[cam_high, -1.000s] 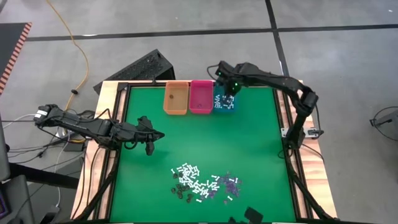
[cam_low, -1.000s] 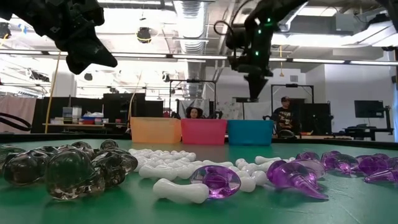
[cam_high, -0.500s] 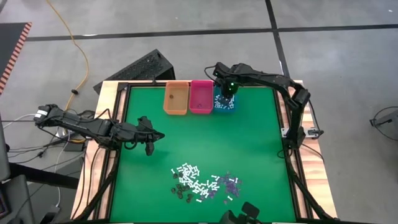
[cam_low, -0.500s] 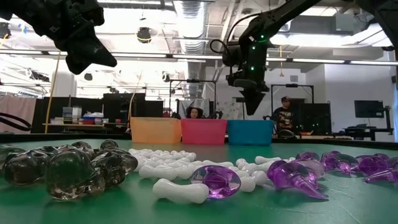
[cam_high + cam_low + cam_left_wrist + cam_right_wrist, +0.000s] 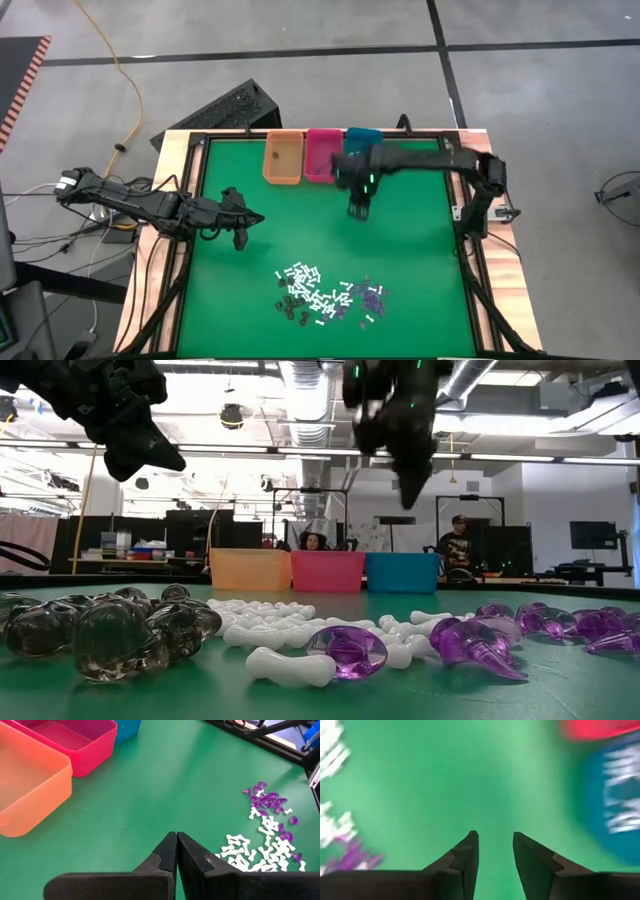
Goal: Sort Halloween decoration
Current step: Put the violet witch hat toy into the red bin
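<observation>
The Halloween decoration [image 5: 325, 295] is a loose pile of tiny white bones [image 5: 290, 632], purple bits [image 5: 480, 642] and dark clear bits [image 5: 110, 625], lying on the green mat near the table's front edge. My right gripper [image 5: 357, 213] hangs open over the bare mat in the table's middle, pointing down, with nothing between its fingers [image 5: 495, 840]. It is between the bins and the pile. My left gripper [image 5: 255, 217] hovers shut above the table's left side [image 5: 176, 836], clear of everything.
Three bins stand in a row at the far edge: orange [image 5: 283, 158], pink [image 5: 322, 152] and teal [image 5: 362, 134]. My right arm partly covers the teal one, which holds white pieces [image 5: 620, 810]. Bare green mat lies between the bins and the pile.
My right gripper has swung away from above the teal bin, toward the table's near edge, and now hangs over the middle of the mat. It moves fast, and its views are blurred. The pile has not moved.
</observation>
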Robot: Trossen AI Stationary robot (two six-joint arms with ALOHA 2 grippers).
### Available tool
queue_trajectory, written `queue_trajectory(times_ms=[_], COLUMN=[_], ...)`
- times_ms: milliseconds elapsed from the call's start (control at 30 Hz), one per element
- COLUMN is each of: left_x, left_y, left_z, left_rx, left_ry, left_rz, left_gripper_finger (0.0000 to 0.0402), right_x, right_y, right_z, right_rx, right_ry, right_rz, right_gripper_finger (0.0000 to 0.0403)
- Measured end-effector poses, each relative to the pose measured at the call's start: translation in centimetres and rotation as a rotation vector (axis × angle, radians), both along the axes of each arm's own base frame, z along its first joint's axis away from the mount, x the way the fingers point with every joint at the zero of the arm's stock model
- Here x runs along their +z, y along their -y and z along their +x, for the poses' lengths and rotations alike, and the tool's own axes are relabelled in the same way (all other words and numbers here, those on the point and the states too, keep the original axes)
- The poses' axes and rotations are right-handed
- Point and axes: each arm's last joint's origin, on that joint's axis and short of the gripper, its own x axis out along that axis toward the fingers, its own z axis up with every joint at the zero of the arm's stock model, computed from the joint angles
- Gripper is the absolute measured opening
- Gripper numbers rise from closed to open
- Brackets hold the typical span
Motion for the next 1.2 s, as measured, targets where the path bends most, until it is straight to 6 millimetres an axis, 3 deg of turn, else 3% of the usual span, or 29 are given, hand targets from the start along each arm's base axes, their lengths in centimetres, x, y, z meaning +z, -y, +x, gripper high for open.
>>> queue_trajectory(times_ms=[233, 367, 500, 767, 1000, 1200], left_x=[0.0, 0.0, 0.0, 0.2, 0.3, 0.2], left_y=[0.0, 0.0, 0.0, 0.0, 0.0, 0.0], left_z=[0.0, 0.0, 0.0, 0.1, 0.1, 0.1], left_rx=[-0.004, -0.004, -0.004, -0.003, -0.004, 0.003], left_ry=[-0.001, 0.0, -0.001, 0.022, 0.029, 0.029], left_rz=[-0.007, -0.007, -0.006, -0.01, -0.004, 0.001], left_gripper_finger=[0.0, 0.0, 0.0, 0.0, 0.0, 0.0], right_x=[0.4, 0.3, 0.4, -0.2, -4.8, -7.2], right_y=[-11.9, -16.4, -19.5, -22.3, -21.7, -21.9], right_z=[-0.4, -1.5, -2.4, -3.0, -3.8, -3.3], right_rx=[0.09, 0.028, -0.047, -0.086, -0.012, 0.19], right_ry=[-0.055, -0.068, -0.034, 0.08, -0.023, 0.075], right_rz=[0.031, 0.019, -0.024, -0.066, -0.08, -0.076], right_gripper_finger=[0.0149, 0.0148, 0.0148, 0.0151, 0.0151, 0.0151])
